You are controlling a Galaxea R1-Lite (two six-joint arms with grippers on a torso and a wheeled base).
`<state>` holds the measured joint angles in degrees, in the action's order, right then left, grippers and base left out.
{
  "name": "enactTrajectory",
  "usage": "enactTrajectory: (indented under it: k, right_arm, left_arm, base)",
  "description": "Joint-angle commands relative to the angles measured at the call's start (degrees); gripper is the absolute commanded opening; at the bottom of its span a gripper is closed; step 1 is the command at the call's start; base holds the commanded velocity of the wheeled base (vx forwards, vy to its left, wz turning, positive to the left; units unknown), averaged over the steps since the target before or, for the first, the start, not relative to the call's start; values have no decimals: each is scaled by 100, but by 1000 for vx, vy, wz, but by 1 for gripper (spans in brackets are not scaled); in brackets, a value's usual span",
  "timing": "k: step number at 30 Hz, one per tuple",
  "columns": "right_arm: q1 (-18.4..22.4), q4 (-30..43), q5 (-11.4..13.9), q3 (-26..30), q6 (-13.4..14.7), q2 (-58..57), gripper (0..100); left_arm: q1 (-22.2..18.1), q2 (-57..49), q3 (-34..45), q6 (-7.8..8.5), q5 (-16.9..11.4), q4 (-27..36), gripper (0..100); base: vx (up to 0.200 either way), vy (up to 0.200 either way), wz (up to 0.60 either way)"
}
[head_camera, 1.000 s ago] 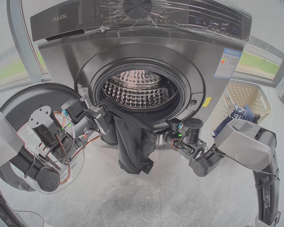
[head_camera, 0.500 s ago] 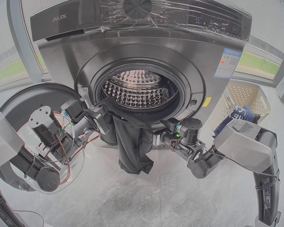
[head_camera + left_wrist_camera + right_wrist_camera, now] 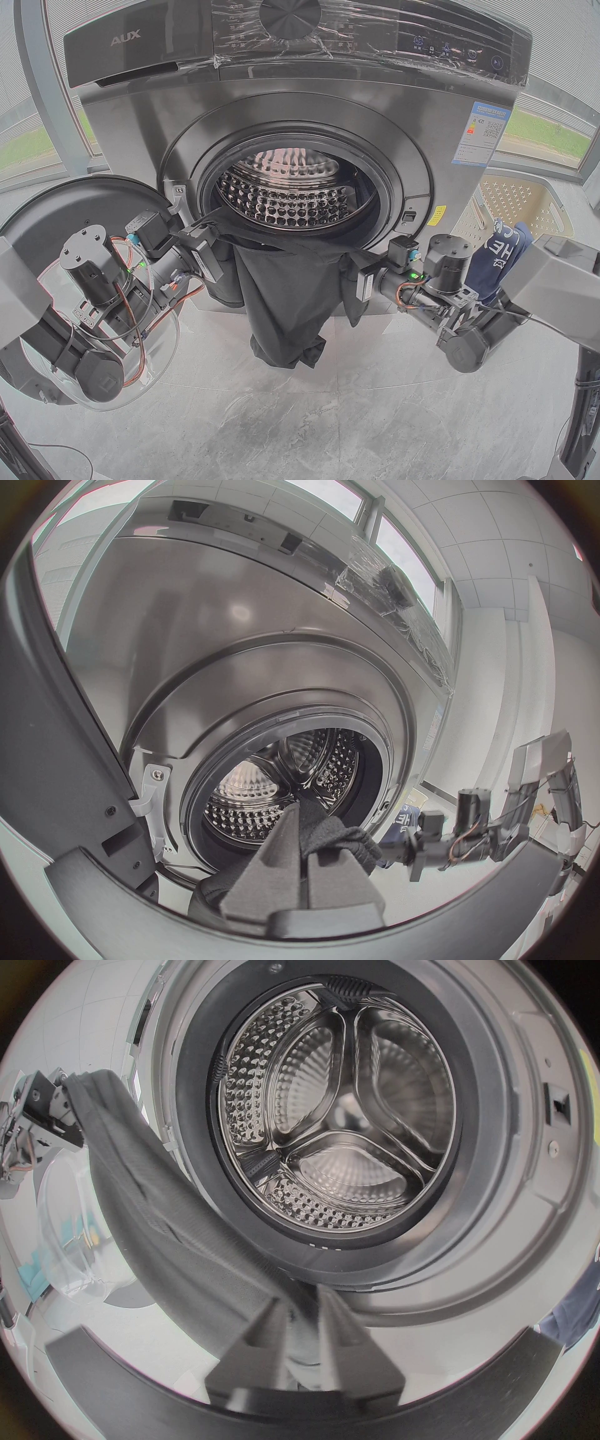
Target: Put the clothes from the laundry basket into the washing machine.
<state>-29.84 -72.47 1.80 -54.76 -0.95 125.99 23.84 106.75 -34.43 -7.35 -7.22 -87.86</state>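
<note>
Before dimpled steel drum (image 3: 284,194); left gripper (image 3: 306,836), right gripper (image 3: 300,1313) pinching limp black cloth (image 3: 284,300)

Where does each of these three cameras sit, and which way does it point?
Head view: on the head, looking down at the washing machine; both arms show, left gripper and right gripper holding a black garment.
Left wrist view: on the left wrist, facing the drum past its own fingers.
Right wrist view: on the right wrist, facing into the drum past its own fingers.
Shared: all show drum and garment.
</note>
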Motion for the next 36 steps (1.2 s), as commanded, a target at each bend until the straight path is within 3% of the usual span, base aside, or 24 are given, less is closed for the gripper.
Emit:
enactTrajectory:
  k: [1, 6, 12, 21, 27, 36]
  right_arm:
    - [145, -48, 118, 581, -37, -971, 0]
    - [101, -188, 127, 906, 34, -1613, 0]
    - [-162, -302, 31, 1644, 526, -2650, 0]
    - [-83, -355, -40, 1679, 535, -2896, 0]
    - [-101, -338, -49, 1688, 508, -3274, 0]
    - [-189, -338, -49, 1653, 482, -3502, 0]
  left_arm:
    - [-47, 12, 24, -3, 1, -3, 0]
    - [-38, -84, 32, -3, 1, 5, 0]
    - [24, -550, 156, 6, -34, 58, 0]
    - [68, -1157, 199, 14, -25, 366, 0]
    - [437, -1737, 173, 14, 1, 814, 0]
    - [463, -2124, 129, 41, -8, 1192, 0]
  base:
    - [0, 0, 0]
    - [0, 0, 0]
    - [0, 0, 0]
    - [0, 0, 0]
    - [0, 0, 0]
    - [0, 0, 0]
